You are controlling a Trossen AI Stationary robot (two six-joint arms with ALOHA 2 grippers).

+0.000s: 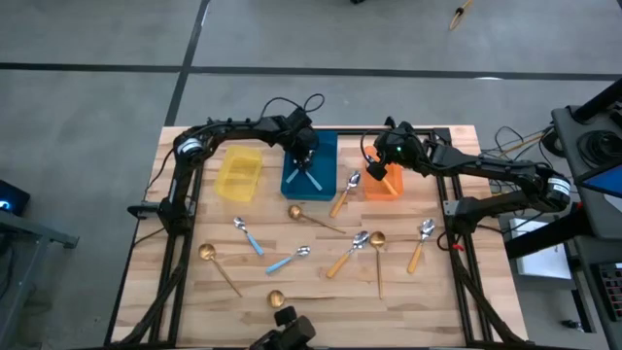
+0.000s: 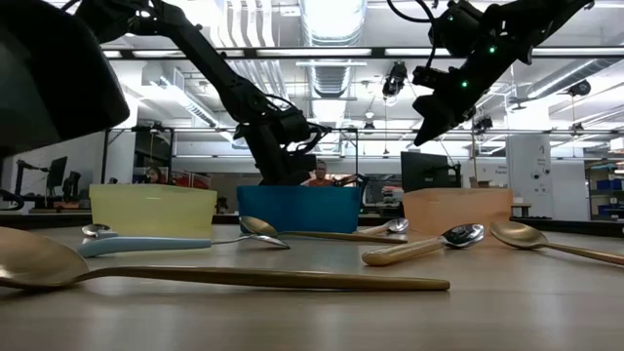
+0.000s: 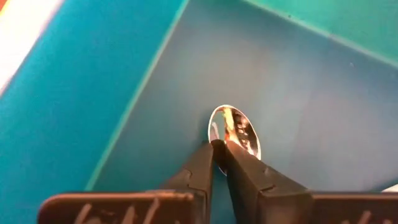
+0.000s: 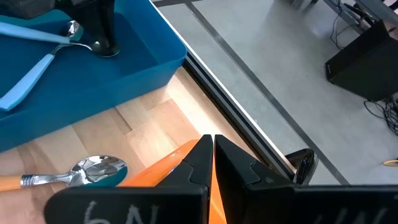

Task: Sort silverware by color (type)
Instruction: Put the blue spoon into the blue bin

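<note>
Gold spoon [image 2: 195, 276] foreground; left tool [image 3: 219, 149] pinches spoon [image 3: 235, 129].

No readable text, label, brand or number is showing anywhere on the bins, spoons or table. Pale handwritten-looking marks are appearing on the dark gripper bodies in both wrist views, but they are staying illegible.

Overhead, table-level; wrist views close, probably sharing blue bin [image 4: 93, 68].
</note>
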